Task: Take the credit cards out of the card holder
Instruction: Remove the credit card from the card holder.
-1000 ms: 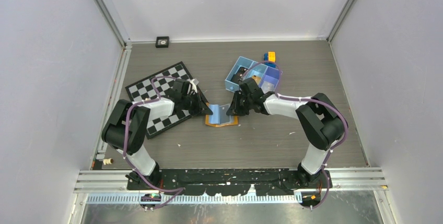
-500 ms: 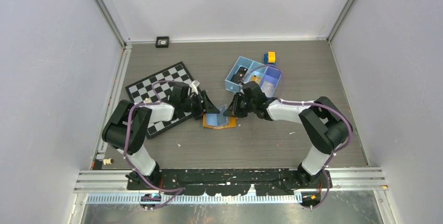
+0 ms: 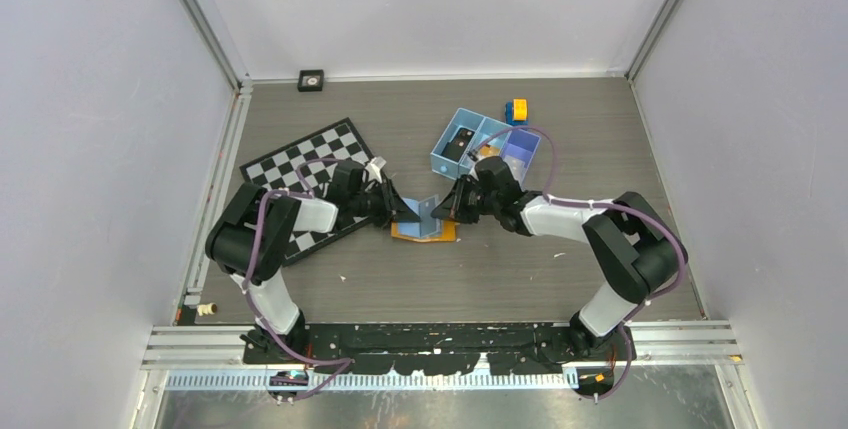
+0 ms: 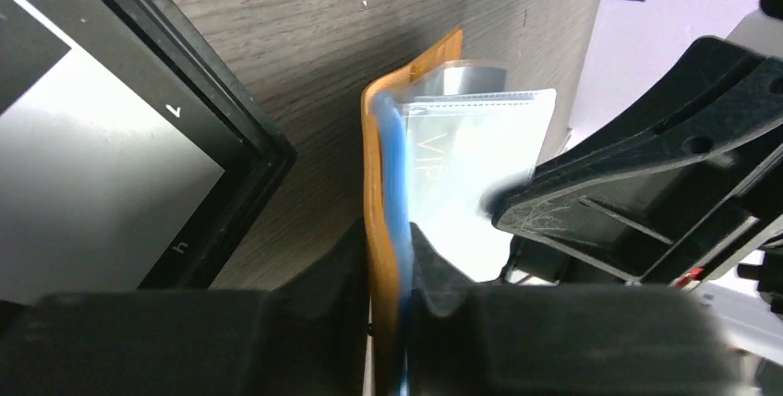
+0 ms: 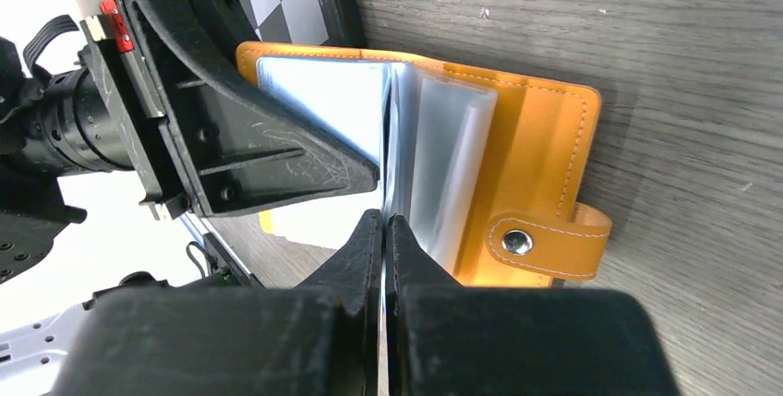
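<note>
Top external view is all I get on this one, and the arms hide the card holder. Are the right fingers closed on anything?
Observer: Yes. The right wrist view shows the right fingers pinched shut on a single clear sleeve of the open card holder.
Operator: And the left side, is it gripping or just resting there?
Observer: Gripping. In the left wrist view the left fingers clamp the orange cover together with a blue leaf, both seen edge-on.
</note>
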Robot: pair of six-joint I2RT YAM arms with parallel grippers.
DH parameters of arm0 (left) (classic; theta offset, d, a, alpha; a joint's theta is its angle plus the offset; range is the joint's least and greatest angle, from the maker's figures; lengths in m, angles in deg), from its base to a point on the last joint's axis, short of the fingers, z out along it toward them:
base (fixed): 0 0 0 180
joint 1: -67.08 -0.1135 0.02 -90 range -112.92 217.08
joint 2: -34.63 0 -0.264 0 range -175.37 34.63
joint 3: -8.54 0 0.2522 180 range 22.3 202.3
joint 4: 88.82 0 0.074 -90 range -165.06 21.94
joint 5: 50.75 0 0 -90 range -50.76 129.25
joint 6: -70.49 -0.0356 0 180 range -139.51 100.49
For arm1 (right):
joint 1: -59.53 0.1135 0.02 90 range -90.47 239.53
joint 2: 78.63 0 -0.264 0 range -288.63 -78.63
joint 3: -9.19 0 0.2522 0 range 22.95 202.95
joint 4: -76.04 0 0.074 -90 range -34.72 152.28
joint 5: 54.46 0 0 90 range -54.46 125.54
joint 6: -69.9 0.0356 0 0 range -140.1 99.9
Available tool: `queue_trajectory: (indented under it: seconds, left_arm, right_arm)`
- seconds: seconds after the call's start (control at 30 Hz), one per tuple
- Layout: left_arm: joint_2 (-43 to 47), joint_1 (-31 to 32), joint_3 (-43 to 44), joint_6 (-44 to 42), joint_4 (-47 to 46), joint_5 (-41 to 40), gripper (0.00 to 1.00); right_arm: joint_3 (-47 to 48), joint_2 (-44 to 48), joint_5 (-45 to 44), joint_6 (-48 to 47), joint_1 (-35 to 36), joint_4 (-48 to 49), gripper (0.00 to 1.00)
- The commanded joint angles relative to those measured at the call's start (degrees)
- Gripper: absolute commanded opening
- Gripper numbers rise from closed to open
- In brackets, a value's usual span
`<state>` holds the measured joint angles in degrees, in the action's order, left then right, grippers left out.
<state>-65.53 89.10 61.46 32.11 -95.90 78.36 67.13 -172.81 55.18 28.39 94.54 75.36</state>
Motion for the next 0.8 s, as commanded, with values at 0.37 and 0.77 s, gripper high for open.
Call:
queue_trajectory:
  seconds: [0.37,0.77]
  left_arm:
    - [14.7,-0.4,-6.9,6.4,-22.6,5.0,0.0]
    - [23.8,-1.2,-11.6,5.6,-25.2,0.6,0.0]
  right_arm:
    - [-4.3,11.9,7.7,3.2,-2.1,12.6,0.22]
    - [-9.3,24.6,6.0,1.2,-3.2,15.6,0.34]
